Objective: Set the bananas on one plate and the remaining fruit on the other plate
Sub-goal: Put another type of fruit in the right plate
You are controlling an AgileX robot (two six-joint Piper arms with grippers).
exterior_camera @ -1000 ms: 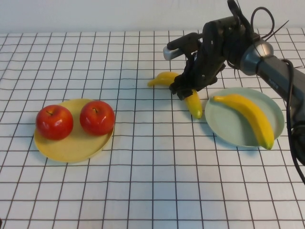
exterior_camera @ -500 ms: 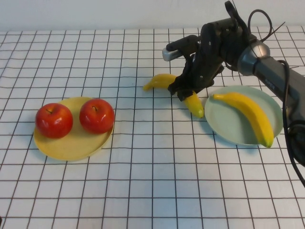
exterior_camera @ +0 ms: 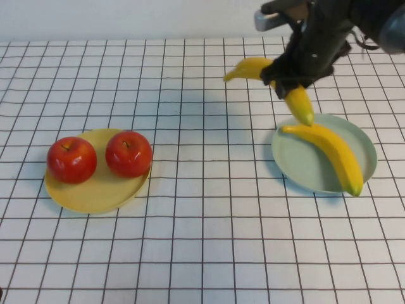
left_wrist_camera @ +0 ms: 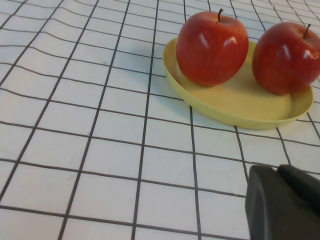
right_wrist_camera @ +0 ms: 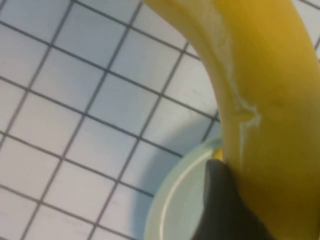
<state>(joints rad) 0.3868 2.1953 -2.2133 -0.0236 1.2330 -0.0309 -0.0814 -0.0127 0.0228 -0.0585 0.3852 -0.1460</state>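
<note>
My right gripper (exterior_camera: 288, 79) is shut on a yellow banana (exterior_camera: 252, 66) and holds it in the air at the table's far right. The banana's lower tip hangs over the far-left rim of the blue-green plate (exterior_camera: 304, 178). A second banana (exterior_camera: 330, 150) lies across that plate. In the right wrist view the held banana (right_wrist_camera: 265, 95) fills the right part of the picture, with one dark finger (right_wrist_camera: 220, 210) against it and the plate rim (right_wrist_camera: 167, 200) below. Two red apples (exterior_camera: 72, 161) (exterior_camera: 129, 154) sit on the yellow plate (exterior_camera: 95, 193) at the left. My left gripper (left_wrist_camera: 276, 171) rests shut, low over the cloth, near the yellow plate (left_wrist_camera: 235, 107).
A white cloth with a black grid (exterior_camera: 209, 221) covers the whole table. A pale wall runs along the far edge. The right arm (exterior_camera: 329, 31) reaches in from the upper right.
My right gripper has lifted the banana off the cloth and carried it up and to the right, to the blue-green plate's edge. The left arm, apples and plated banana have not moved.
</note>
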